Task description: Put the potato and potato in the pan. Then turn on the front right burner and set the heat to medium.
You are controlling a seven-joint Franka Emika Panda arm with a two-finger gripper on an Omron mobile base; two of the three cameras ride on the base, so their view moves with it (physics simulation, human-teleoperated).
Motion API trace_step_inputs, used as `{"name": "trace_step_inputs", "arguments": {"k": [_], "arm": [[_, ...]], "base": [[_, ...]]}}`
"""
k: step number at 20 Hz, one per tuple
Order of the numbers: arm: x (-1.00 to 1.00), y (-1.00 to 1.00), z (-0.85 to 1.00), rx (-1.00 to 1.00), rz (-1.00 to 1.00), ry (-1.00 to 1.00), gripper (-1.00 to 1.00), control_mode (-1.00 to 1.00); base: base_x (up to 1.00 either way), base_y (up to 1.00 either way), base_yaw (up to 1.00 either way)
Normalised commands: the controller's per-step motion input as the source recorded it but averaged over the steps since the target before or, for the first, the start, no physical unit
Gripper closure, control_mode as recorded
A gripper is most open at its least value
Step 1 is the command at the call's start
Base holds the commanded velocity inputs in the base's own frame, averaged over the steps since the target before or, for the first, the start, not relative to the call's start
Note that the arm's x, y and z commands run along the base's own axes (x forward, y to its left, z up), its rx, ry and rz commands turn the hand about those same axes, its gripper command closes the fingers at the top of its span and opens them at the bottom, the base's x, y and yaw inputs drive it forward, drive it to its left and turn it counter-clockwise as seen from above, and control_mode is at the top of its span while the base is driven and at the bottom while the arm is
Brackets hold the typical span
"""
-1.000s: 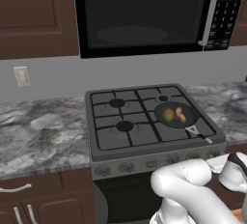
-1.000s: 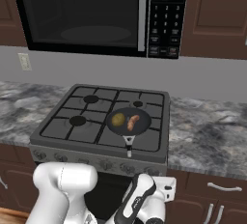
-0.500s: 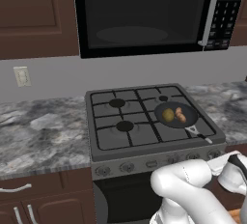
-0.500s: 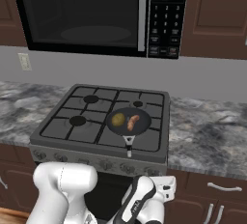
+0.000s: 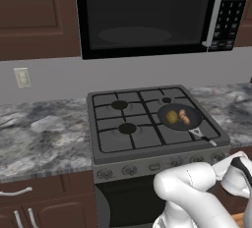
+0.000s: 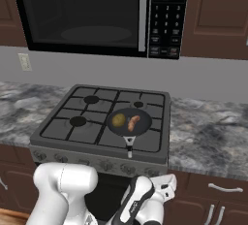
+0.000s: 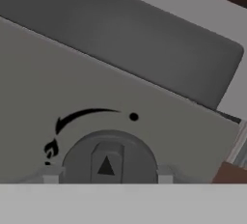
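A: Currently, where are the task items located?

B: Both potatoes sit inside the pan [image 5: 180,117]. The round potato [image 5: 171,117] lies just beside the elongated potato [image 5: 184,117]. The pan rests on the front right burner of the stove [image 5: 118,146], handle toward the front edge.

A: State the gripper position.

B: The gripper [image 7: 107,178] faces a round burner knob [image 7: 108,159] on the stove's front panel, very close. A grey finger [image 7: 50,178] shows at each side of the knob; whether they press on it cannot be told.

A: Knob markings?

B: The knob carries a triangle pointer. Above it run a curved arrow [image 7: 82,117], a dot and a flame symbol [image 7: 50,149].
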Motion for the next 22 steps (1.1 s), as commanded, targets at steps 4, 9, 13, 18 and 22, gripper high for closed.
{"name": "trace_step_inputs", "arguments": {"k": [4, 9, 13, 18, 22], "arm": [[0.09, 0.0, -0.03, -0.27, -0.08, 0.02, 1.0, -1.0], [0.01, 0.0, -0.06, -0.25, -0.08, 0.0, 1.0, -1.0], [0.0, 0.0, -0.18, -0.25, -0.08, 0.0, 1.0, -1.0], [0.0, 0.0, -0.23, -0.26, -0.08, 0.0, 1.0, -1.0], [0.0, 0.0, -0.26, -0.27, -0.1, 0.0, 1.0, -1.0]], "base": [[0.0, 0.0, 0.0], [0.0, 0.0, 0.0], [0.0, 0.0, 0.0], [0.0, 0.0, 0.0], [0.0, 0.0, 0.0]]}}
